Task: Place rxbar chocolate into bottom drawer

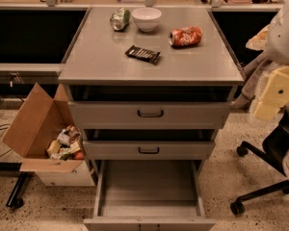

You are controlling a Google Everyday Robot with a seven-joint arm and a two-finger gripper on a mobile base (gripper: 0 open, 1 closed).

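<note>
The rxbar chocolate [142,54], a flat black-wrapped bar, lies on the grey cabinet top [106,61] near its middle. The bottom drawer [149,189] is pulled wide open at the foot of the cabinet, with nothing in its plain grey inside. My gripper [272,100], pale yellow under a white arm housing, hangs at the right edge of the view. It is beside the cabinet, to the right of the top's right corner and well away from the bar. It holds nothing that I can see.
A green can [120,19], a white bowl [146,18] and a crushed orange can [185,36] sit behind the bar. The two upper drawers [149,113] are closed. An open cardboard box [38,129] of snacks stands left, a black office chair [265,177] right.
</note>
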